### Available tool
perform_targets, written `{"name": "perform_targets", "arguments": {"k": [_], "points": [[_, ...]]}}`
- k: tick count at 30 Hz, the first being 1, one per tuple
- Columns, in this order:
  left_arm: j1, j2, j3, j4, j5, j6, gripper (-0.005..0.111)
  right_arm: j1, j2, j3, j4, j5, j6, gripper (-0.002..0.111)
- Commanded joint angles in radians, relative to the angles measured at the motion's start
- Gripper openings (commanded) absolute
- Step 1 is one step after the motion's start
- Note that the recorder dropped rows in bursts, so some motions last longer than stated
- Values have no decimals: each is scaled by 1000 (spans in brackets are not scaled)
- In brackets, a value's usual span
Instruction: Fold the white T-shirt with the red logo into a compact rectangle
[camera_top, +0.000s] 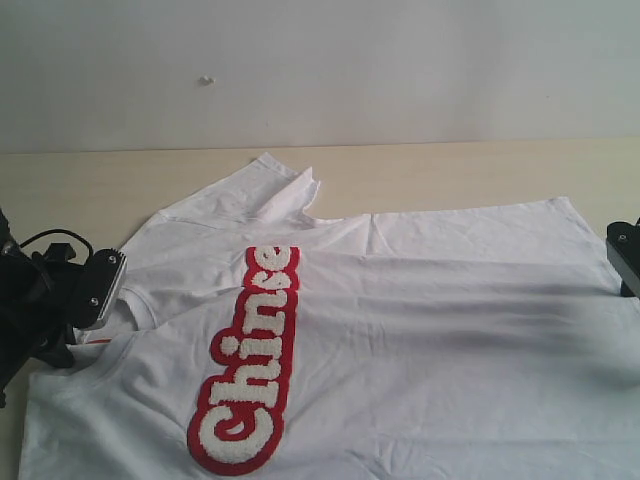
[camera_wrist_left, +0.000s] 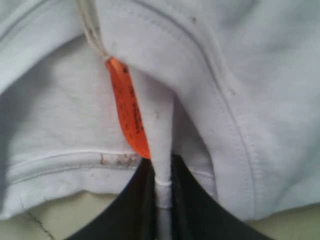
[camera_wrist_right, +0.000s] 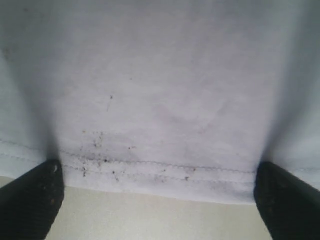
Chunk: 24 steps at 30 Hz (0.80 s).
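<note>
pale wooden bench (camera_top: 60, 180): bare along far edge | white short-sleeved cotton T-shirt (camera_top: 450, 300): spread on bench, collar at left side | elongated red fuzzy logo (camera_top: 245, 370), white letters: face-up across chest | right claw (camera_wrist_right: 157, 195): wide, hem edge lying between its fingers | left claw (camera_wrist_left: 162, 200): pinched onto a fabric ridge at the collar, beside small orange neck tag (camera_wrist_left: 127, 112)
</note>
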Motion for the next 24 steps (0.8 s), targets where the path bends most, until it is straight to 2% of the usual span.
{"name": "perform_targets", "arguments": {"k": [1, 13, 19, 22, 24], "points": [[4, 5, 11, 19, -16, -8, 0, 3, 70, 33, 3, 138, -14, 99], [4, 5, 11, 16, -14, -8, 0, 3, 70, 33, -23, 8, 44, 99], [4, 5, 11, 16, -11, -8, 0, 3, 83, 33, -55, 1, 82, 99], [4, 5, 11, 16, -11, -8, 0, 3, 83, 33, -55, -2, 89, 92], [4, 5, 11, 16, -11, -8, 0, 3, 83, 33, -55, -2, 89, 82]]}}
